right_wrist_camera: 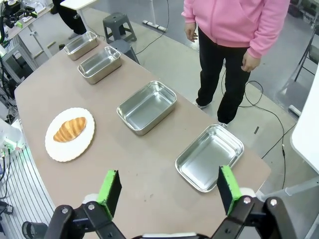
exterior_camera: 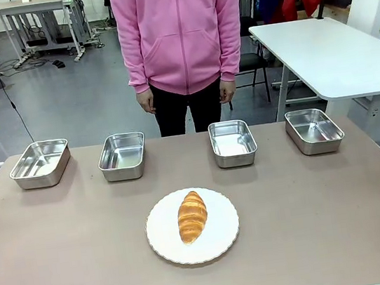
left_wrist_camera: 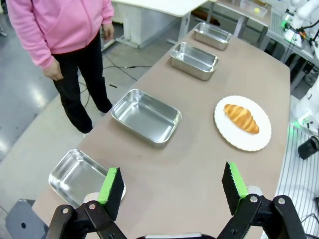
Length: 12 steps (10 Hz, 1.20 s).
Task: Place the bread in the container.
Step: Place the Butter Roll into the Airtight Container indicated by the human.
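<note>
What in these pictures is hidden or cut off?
- Front view: the person above the shoulders, cut off by the top edge.
- Left wrist view: a corner of the nearest steel pan, behind a finger of the left gripper.
- All views: the underside of the croissant, against the white plate.

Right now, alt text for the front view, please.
A croissant lies on a round white plate near the middle of a tan table. Beyond it four empty steel pans stand in a row, and a person in pink stands at the far side.
</note>
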Available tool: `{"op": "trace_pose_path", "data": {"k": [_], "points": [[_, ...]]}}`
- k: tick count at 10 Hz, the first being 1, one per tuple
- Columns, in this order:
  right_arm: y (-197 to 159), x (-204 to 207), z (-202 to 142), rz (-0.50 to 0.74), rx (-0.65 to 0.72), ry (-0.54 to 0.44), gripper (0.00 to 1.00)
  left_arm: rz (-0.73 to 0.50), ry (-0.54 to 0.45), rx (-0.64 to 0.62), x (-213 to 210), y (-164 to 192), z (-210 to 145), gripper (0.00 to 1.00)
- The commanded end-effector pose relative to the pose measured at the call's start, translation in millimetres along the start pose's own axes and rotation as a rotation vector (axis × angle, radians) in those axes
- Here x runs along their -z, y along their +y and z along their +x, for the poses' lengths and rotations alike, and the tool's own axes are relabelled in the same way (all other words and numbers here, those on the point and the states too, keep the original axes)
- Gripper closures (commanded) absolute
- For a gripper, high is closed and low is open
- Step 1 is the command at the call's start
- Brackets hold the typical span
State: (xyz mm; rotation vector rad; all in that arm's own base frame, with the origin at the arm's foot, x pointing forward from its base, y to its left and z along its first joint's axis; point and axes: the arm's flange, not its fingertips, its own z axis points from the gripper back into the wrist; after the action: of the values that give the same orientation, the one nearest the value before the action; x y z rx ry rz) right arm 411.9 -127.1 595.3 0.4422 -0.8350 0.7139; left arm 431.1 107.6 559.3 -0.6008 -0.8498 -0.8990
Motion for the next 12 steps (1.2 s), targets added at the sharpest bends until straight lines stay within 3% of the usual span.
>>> {"op": "trace_pose_path", "data": {"k": [1, 12], "points": [[-4.9, -1.8, 2.5, 0.019, -0.026, -0.031, 0.0, 0.031, -0.022, -0.027, 3.1, -3.9, -1.3, 0.0], [-6.4, 1.0, 3.3, 0.023, -0.02, -0.038, 0.0, 0.082, 0.007, -0.089, 5.6, -7.8, -3.6, 0.0]]}}
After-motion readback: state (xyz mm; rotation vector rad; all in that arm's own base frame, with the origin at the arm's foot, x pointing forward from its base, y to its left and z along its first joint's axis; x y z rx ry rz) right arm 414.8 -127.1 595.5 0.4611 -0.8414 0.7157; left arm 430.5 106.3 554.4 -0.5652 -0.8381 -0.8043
